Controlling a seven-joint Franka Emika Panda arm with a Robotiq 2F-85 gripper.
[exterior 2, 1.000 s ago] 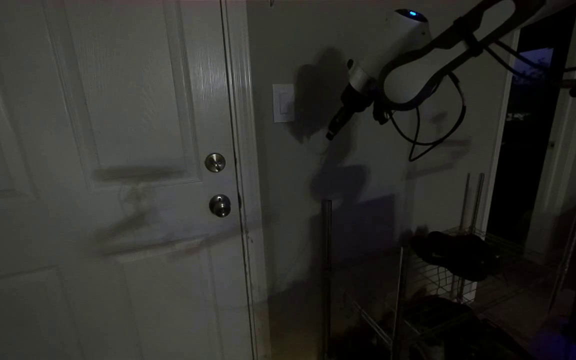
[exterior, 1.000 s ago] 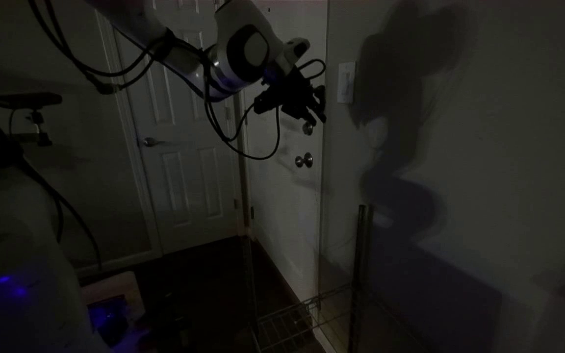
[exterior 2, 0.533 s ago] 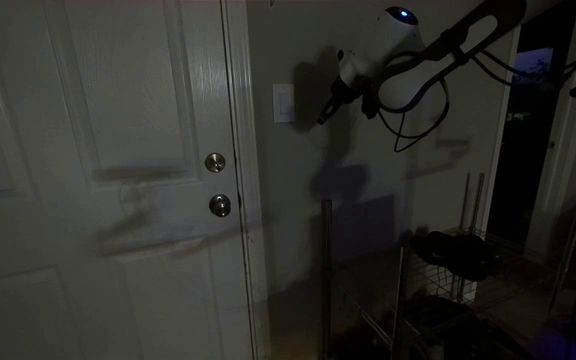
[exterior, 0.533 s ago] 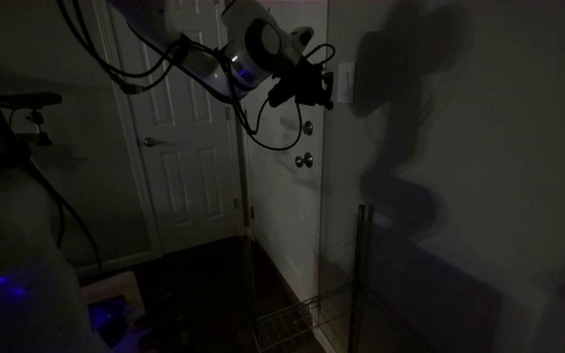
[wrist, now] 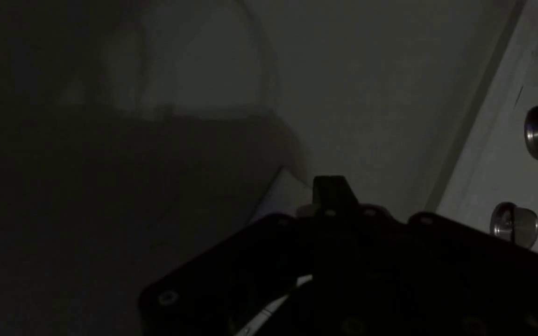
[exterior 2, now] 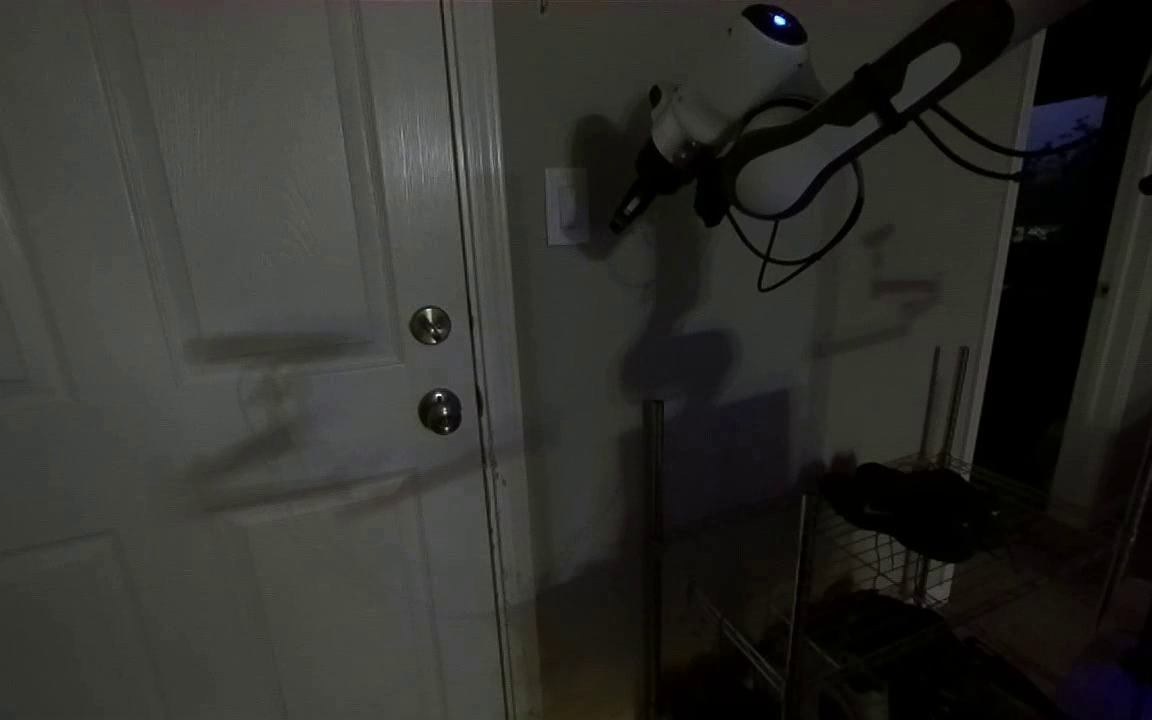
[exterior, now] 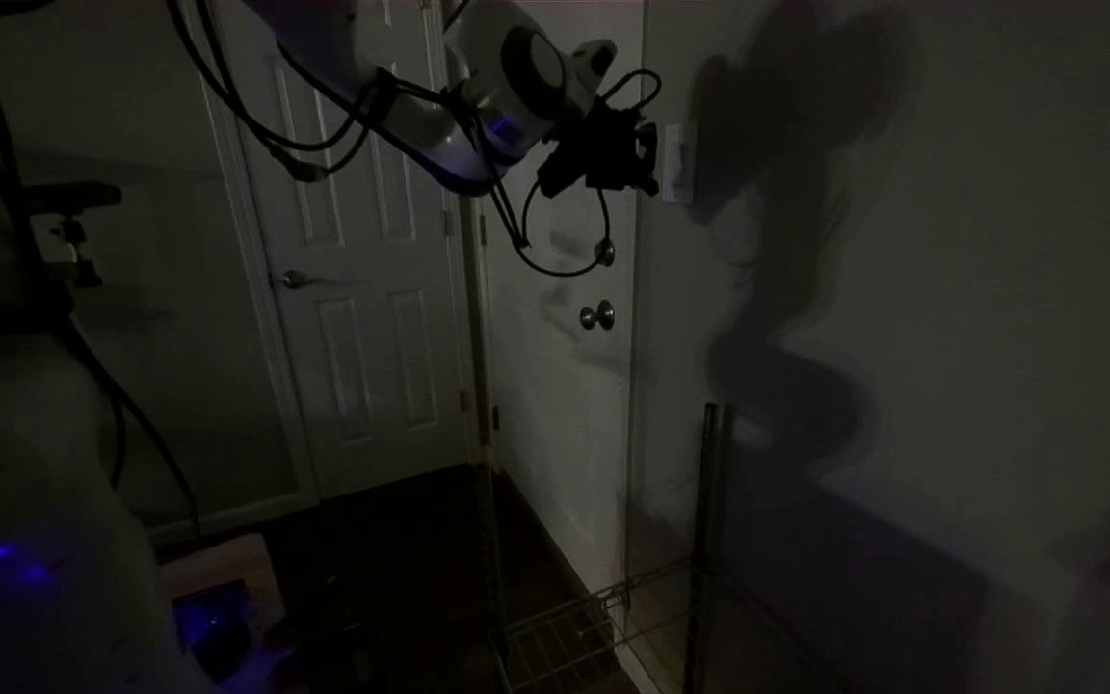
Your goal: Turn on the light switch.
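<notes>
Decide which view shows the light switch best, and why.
An exterior view shows the light switch best: whole, nearly face-on. In an exterior view its plate also shows whole, but slanted. The wrist view shows a corner; the gripper hides much.

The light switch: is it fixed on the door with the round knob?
No: both exterior views show the light switch on the wall, beside that door.

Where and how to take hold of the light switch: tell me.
Take the toggle at the centre of the light switch, coming straight at the wall from the room side. The light switch sits nearly flat there, so its edges probably offer little grip; only the upright toggle appears raised. It looks shallow, so the hand would likely do better pushing than pinching.
</notes>
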